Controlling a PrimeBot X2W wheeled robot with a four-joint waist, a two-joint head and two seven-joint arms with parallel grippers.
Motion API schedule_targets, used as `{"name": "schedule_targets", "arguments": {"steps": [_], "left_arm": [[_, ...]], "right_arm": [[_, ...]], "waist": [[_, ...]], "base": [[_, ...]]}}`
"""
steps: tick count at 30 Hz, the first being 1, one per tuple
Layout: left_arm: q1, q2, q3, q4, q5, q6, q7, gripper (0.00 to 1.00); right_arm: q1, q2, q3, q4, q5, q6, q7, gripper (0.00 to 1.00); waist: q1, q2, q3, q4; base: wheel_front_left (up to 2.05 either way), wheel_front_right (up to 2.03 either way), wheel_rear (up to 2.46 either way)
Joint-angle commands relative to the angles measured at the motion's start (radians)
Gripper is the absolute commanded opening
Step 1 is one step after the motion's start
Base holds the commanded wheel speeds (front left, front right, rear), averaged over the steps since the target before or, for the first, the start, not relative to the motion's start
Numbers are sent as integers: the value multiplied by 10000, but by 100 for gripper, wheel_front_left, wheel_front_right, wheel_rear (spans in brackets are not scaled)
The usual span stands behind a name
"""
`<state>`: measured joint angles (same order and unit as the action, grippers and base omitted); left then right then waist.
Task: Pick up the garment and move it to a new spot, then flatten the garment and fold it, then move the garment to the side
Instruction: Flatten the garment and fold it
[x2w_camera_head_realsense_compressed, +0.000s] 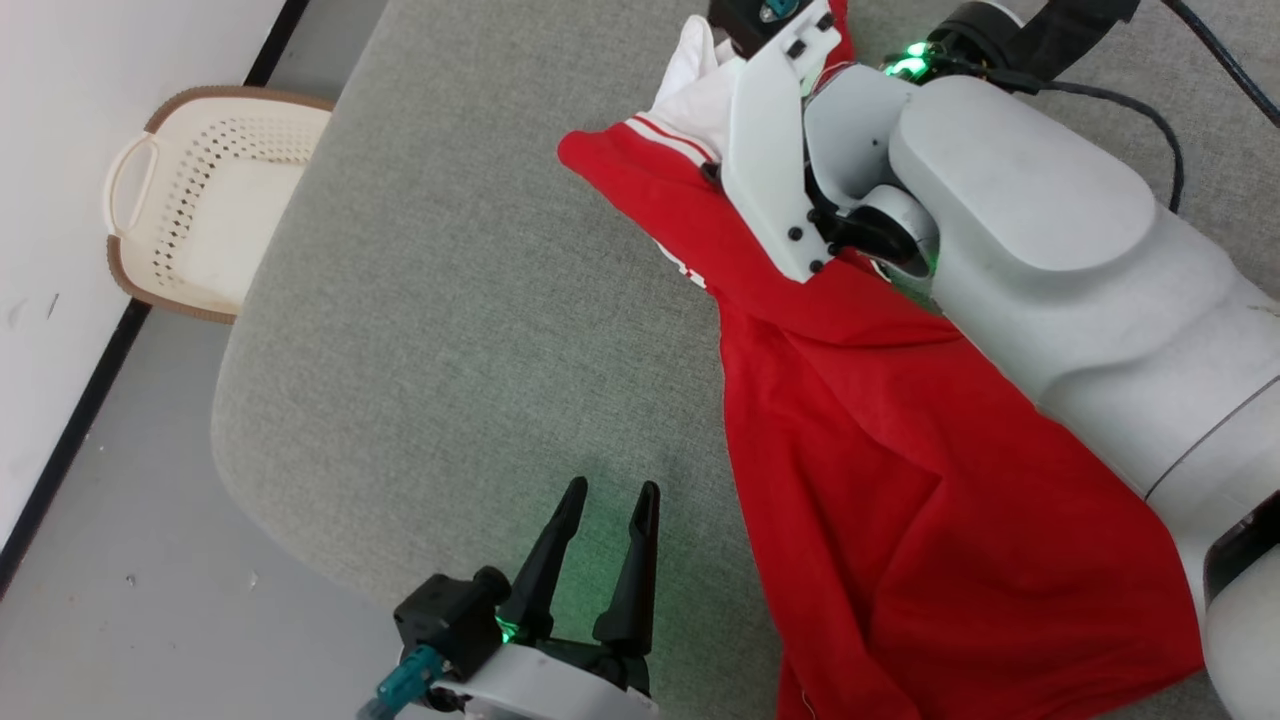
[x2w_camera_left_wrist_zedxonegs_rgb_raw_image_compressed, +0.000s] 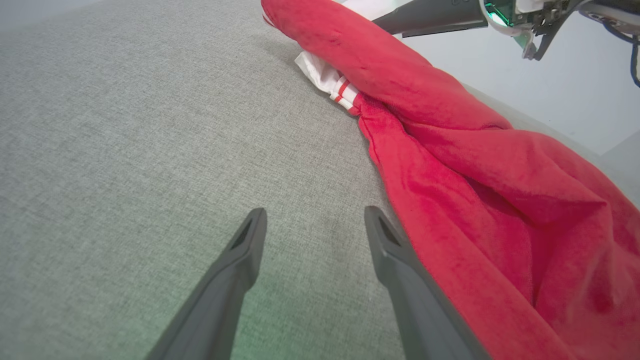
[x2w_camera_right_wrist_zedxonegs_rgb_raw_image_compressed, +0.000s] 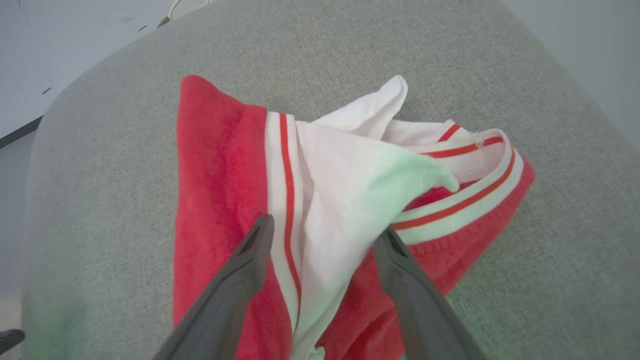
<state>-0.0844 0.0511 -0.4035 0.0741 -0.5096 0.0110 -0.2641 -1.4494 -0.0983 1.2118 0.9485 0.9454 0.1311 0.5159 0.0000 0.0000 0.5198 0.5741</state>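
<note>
Currently: garment (x2w_camera_head_realsense_compressed: 900, 480) lies crumpled on the grey cushion (x2w_camera_head_realsense_compressed: 450, 300), running from 12 o'clock to 5 o'clock in head view, partly hidden by the right forearm (x2w_camera_head_realsense_compressed: 1050, 250). Left gripper (x2w_camera_head_realsense_compressed: 614, 488) is at 6 o'clock, jaws wide apart and holding nothing, over bare cushion with the red edge just beside it at 3 o'clock. Right gripper (x2w_camera_right_wrist_zedxonegs_rgb_raw_image_compressed: 325, 227) is at 12 o'clock, jaws spread, fingers straddling the white striped sleeve (x2w_camera_right_wrist_zedxonegs_rgb_raw_image_compressed: 345, 190) but not clamped on it. Cream basket (x2w_camera_head_realsense_compressed: 200, 200) sits at 10 o'clock, on the floor.

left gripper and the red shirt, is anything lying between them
Nothing: in the head view just bare grey fabric surface separates the left gripper from the garment; the left wrist view agrees.
</note>
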Motion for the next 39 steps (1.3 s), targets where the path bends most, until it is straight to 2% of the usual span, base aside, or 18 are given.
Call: {"name": "schedule_targets", "arguments": {"steps": [1,20,29,30,31,39], "left_arm": [[-105,-14,-11,-38,-60,66,-2,100],[-99,-14,-135,23,-158,45,-2,100],[-93,-14,-160,-32,-267,14,-2,100],[-83,-14,-141,-37,-275,3,-2,100],[-77,-14,-123,-37,-288,1,-2,100],[-147,-14,-82,15,-233,-10,-2,100]], "right_arm": [[-161,57,100,20,189,-7,-88,100],[-328,336,544,99,1202,-7,-414,100],[-266,333,667,240,923,-7,-481,100],[-256,310,673,286,909,-7,-455,81],[-260,295,676,331,909,-7,-460,0],[-507,321,679,779,1065,-7,-879,0]], "waist": [[0,0,-10,-2],[0,0,-49,-25],[0,0,17,-14],[0,0,26,-13],[0,0,32,-10],[0,0,-4,3]], "base": [[0,0,0],[0,0,0],[0,0,0],[0,0,0],[0,0,0],[0,0,0]]}}
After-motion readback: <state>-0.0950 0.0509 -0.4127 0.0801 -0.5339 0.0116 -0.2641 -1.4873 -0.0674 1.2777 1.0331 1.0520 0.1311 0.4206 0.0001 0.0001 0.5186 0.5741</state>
